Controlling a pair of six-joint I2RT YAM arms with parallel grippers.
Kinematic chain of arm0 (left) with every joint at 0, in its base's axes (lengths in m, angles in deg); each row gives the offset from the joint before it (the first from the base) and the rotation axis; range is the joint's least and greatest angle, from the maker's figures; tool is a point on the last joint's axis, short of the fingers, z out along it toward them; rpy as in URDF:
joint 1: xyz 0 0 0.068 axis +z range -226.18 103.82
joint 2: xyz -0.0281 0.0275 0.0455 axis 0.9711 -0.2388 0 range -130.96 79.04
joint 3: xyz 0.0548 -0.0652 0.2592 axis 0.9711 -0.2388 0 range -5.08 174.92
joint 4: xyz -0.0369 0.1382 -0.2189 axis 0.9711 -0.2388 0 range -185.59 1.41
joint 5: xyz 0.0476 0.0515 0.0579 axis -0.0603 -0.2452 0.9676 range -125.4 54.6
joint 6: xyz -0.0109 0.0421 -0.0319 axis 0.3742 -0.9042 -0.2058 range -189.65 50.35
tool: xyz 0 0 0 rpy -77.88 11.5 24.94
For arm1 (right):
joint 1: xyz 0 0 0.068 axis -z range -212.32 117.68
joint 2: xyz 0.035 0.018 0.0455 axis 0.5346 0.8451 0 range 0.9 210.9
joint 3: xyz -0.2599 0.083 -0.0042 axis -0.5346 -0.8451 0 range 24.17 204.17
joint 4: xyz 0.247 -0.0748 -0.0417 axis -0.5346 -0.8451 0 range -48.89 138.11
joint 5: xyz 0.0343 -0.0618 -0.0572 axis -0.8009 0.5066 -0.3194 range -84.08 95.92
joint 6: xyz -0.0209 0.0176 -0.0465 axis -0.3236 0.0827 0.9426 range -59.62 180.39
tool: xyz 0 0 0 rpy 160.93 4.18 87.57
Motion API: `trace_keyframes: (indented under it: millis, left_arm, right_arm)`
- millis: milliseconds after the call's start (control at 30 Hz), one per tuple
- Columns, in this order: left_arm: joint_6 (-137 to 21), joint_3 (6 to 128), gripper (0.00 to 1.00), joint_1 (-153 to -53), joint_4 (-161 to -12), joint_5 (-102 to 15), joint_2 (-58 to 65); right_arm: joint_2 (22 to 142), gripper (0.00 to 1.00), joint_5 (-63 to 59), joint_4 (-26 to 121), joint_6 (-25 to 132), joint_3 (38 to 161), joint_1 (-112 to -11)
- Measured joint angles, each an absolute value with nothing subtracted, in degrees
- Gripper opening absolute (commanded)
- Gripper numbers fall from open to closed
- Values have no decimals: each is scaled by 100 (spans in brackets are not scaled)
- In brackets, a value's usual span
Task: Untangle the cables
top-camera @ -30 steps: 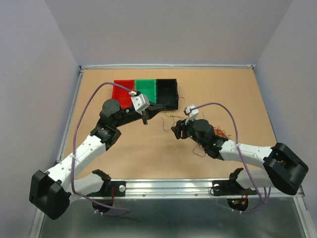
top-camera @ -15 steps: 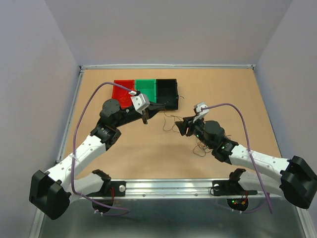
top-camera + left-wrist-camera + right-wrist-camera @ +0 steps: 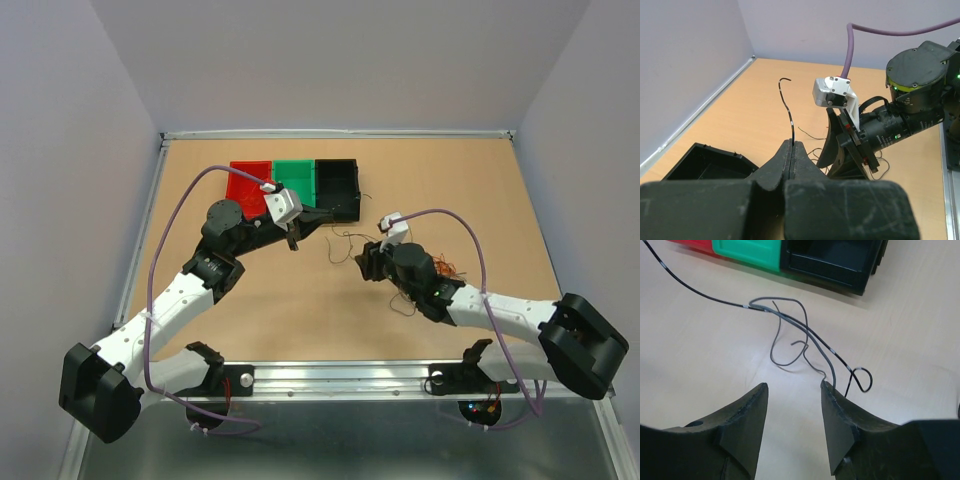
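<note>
Going by the table (image 3: 300, 320), this one is judged to be early-to-middle at best. One thin black wire (image 3: 790, 112) is pinched in the clenched left gripper (image 3: 791, 150). Its free end curls up above the shut jaws, just off the corner of the black bin (image 3: 337, 185).

The right gripper (image 3: 792, 390) is held part open with nothing in it, low over a knot on the table. There a grey wire (image 3: 771, 354) is crossed and looped with a black banded wire (image 3: 690, 290), which ends in a small curl by one finger. Whether the banded one is the same wire the left has got can't be told.

A little orange-brown clump (image 3: 452, 268) is also seen beside the right arm, so plenty of separating looks to be left. The red bin (image 3: 245, 180) and green bin (image 3: 295, 175) are lined up next to the black one, but what's in them can't be made out.
</note>
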State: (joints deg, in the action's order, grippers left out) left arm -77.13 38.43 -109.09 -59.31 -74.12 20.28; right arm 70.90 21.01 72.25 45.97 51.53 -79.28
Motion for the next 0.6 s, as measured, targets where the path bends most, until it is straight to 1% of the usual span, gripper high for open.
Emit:
trace_keyframes:
  millis: [200,600]
  left_arm:
    - [-7718,3843,0,-10909,-5933,-7410,2028]
    - [-7720,3843,0,-10909,-5935,-7406,2028]
  right_arm:
    - [7086,53,2333,7017,4507,5166,-7928]
    - [6699,53,2573,6860,4444,5166,-7928]
